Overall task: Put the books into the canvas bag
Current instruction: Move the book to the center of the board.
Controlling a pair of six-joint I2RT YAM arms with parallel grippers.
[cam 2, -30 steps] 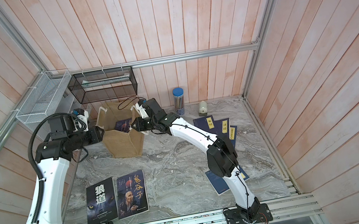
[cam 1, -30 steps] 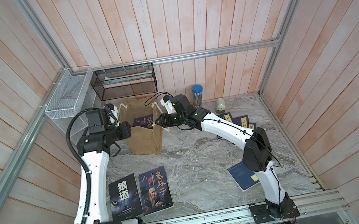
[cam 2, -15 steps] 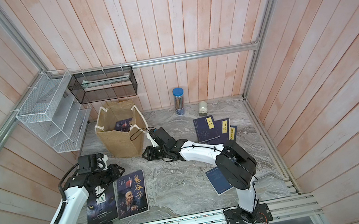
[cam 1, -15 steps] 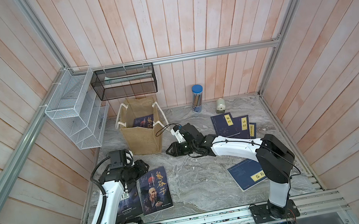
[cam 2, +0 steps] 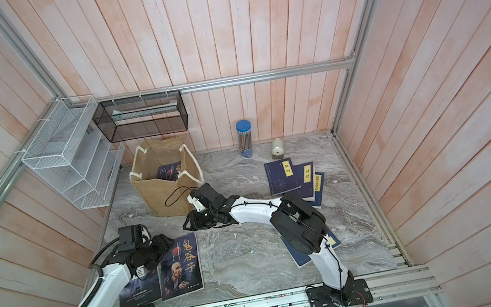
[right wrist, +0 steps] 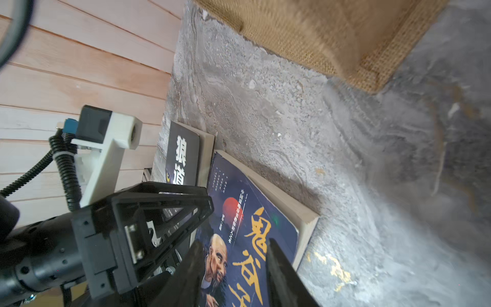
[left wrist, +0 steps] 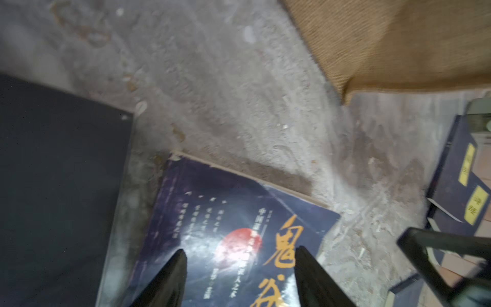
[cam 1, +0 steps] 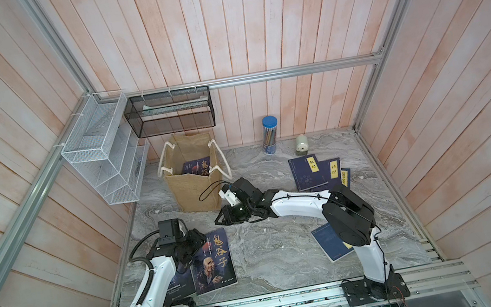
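The canvas bag (cam 1: 196, 185) stands upright at the back left with one dark book (cam 1: 198, 167) inside. A portrait-cover book (cam 1: 213, 263) lies flat front left, and a black book (right wrist: 183, 156) lies beside it, partly under my left arm. My left gripper (cam 1: 201, 239) hovers open over the portrait book's top corner (left wrist: 239, 212), with nothing between its fingers. My right gripper (cam 1: 218, 223) hangs open just in front of the bag, pointing at the same book (right wrist: 252, 239). Three navy books (cam 1: 317, 171) overlap at the right. Another navy book (cam 1: 330, 242) lies partly under my right arm.
A white wire rack (cam 1: 105, 163) and a black mesh basket (cam 1: 169, 113) hang on the back-left walls. A blue-lidded pencil tube (cam 1: 269, 135) and a small pale sharpener (cam 1: 302, 144) stand by the back wall. Wooden walls enclose the marble table (cam 1: 269, 250).
Both arms have come down from the bag's mouth to low over the front-left table. The left gripper now sits over the portrait book, and both jaws have widened.
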